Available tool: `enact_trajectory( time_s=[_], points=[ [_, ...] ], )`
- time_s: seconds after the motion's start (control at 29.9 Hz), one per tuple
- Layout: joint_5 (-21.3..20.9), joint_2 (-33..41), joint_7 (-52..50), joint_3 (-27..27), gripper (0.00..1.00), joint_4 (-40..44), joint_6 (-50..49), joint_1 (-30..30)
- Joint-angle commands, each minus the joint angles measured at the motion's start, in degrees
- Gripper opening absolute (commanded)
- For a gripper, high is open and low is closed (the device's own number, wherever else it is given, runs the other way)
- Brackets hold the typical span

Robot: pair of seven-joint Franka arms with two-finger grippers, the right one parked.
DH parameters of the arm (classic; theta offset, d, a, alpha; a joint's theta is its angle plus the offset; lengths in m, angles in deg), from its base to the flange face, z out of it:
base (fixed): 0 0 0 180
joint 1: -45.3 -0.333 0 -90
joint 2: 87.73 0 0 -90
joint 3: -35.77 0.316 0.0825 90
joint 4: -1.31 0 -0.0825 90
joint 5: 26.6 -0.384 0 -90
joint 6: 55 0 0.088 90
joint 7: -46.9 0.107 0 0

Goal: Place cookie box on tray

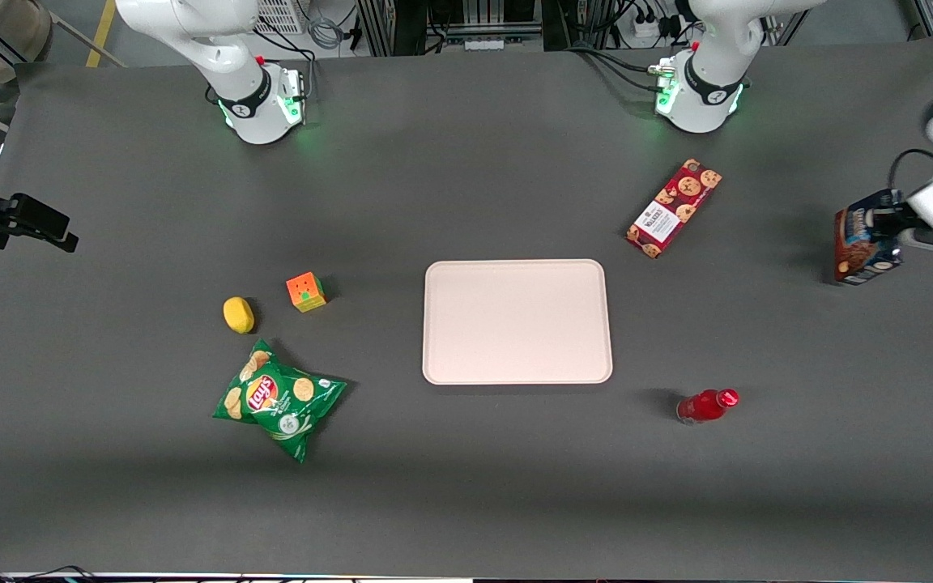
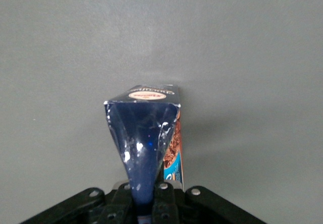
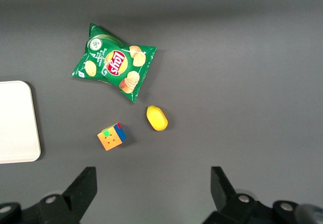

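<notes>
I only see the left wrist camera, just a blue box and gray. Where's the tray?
Observer: The tray lies mid-table, bare, away from the tool, which is out at the working arm's end.
Operator: Is my box in the air?
Observer: The cookie box is pinched in the tool; whether it is lifted, I cannot tell.
Operator: Anything near the tray?
Observer: A red cookie box and a red bottle lie on the table between.

Front overhead view, two downward wrist views
</notes>
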Motion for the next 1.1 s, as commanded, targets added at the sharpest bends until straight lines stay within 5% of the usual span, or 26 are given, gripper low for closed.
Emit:
enact_trajectory(
  time_s=[0.0, 0.2, 0.5, 1.07],
  points=[
    [-0.21, -0.06, 0.67, -0.41, 0.0, 11.77, -10.57, 0.44],
    [-0.3, -0.76, 0.58, -0.5, 0.0, 22.94, -21.22, 0.61],
    [-0.22, -0.76, -2.57, -3.57, 0.0, 27.43, -25.61, 0.7],
    [0.93, 0.03, -42.98, -28.44, 0.0, 39.13, -43.99, 0.61]
  ],
)
